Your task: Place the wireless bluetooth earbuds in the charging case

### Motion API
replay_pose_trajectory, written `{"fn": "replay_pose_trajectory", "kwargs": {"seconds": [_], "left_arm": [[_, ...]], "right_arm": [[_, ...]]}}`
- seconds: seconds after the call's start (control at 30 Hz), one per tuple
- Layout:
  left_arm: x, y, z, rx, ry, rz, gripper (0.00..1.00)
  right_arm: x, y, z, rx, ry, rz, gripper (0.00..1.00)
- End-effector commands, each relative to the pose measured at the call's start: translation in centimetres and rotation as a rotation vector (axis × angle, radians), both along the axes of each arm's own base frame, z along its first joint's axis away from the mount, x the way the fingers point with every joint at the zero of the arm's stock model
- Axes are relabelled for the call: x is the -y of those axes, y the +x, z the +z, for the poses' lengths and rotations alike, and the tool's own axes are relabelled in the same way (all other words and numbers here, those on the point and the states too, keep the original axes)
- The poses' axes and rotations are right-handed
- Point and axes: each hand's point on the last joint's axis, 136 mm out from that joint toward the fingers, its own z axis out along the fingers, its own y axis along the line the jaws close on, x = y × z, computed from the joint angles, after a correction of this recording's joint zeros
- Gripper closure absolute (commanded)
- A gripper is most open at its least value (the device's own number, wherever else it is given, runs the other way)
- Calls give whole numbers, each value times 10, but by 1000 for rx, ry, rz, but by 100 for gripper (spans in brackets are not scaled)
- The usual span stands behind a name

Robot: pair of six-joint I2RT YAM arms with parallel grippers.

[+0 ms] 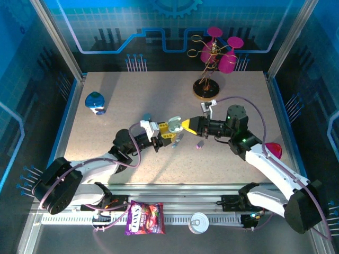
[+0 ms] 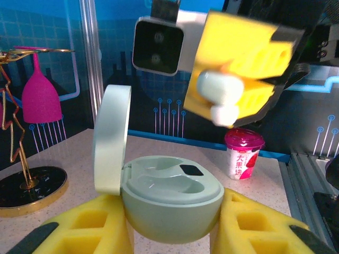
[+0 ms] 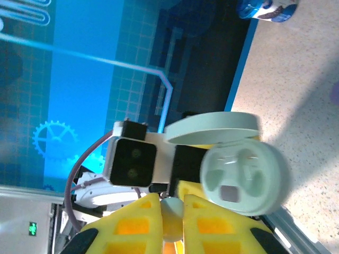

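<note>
One whitish mint earbud is held in the right jaws, which are closed nearly all the way on its small body. It hangs above the open charging case and a little to one side, apart from it. The case sits between the left jaws, which are closed on the two sides of its lower shell and hold it off the bench. I judge the earbud to be very light, hard and slippery. Its rounded, glossy plastic gives the yellow fingers little flat surface, so it may twist or jump out if it is squeezed unevenly. The best hold seems to be across the thick rounded part, so that the short stem stays free to enter its well. The case looks stiff and light, a round puck of smooth matte mint plastic. Its thin disc lid stands upright on a hinge, probably the weakest part, so holding the lower shell is right. Inside are two moulded wells with soft curved edges and a small dark rectangle between them. A small purple thing lies on the speckled, stone-like bench near the right jaws.
</note>
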Motion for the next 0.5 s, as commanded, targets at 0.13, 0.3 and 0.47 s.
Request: {"fn": "replay_pose_trajectory", "kwargs": {"seconds": [0.13,0.3,0.47], "left_arm": [[2,1,34,112,-75,-7,78],[2,1,35,115,-75,-3,78],[5,2,31,112,-59,-6,78]], "right_arm": [[-17,8,8,53,-28,-2,91],[-21,11,-3,39,-73,-19,91],[-25,11,-7,31,-84,-11,91]]}}
